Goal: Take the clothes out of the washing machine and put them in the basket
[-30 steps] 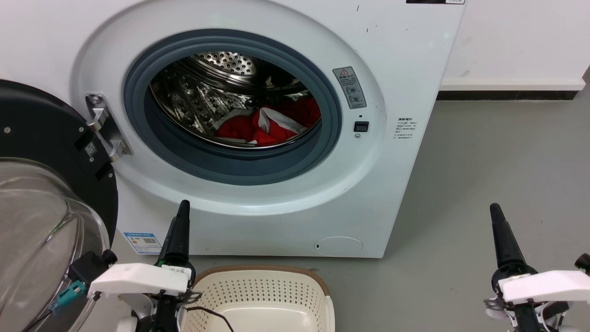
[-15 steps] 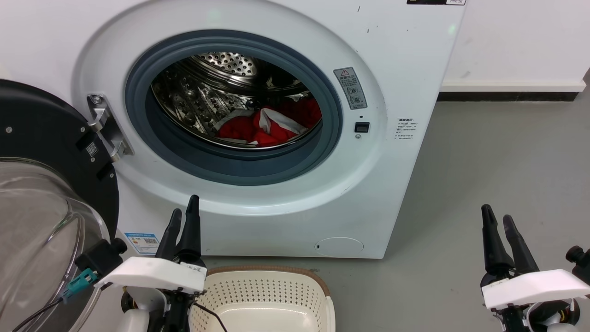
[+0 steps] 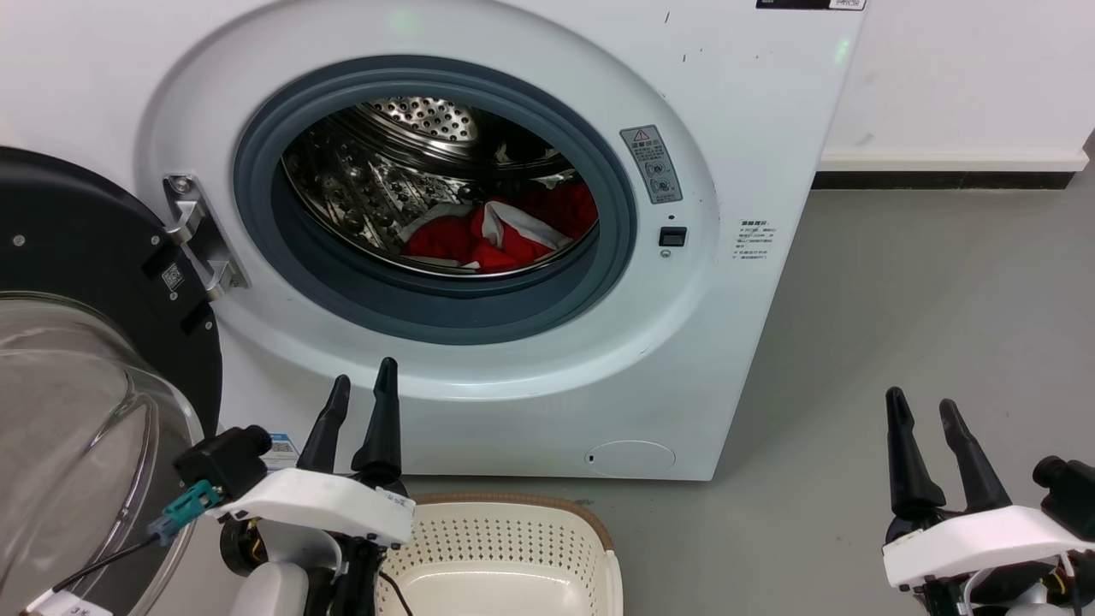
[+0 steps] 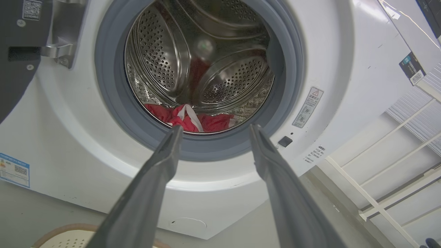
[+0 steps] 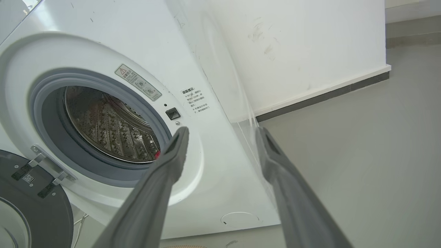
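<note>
- Nearest: small cream-white perforated plastic basket with a brown rim [image 3: 505, 535], on the grey floor [image 3: 898, 299] at the machine's foot. Nothing red in the part that shows.
- Left gripper [image 3: 365, 374]: dark fingers parted, empty, just left of the basket, pointing at the lower front panel.
- Right gripper [image 3: 921, 399]: fingers parted, empty, over the floor to the right of the machine's corner, well apart from the opening.
- Large white front-loading washing machine [image 3: 736, 128]: black-framed glass door [image 3: 77, 257] swung open to the left.
- Farthest: bright red clothes with white bands [image 3: 500, 235], low in the steel drum [image 3: 368, 180], right of centre. The bundle runs left to right behind the grey rubber ring [image 3: 428, 316].
- Judgement: the left gripper is nearer. Its wrist view has the bundle just above and between its fingertips, so the reach goes up, forward and over the ring's lower lip.
</note>
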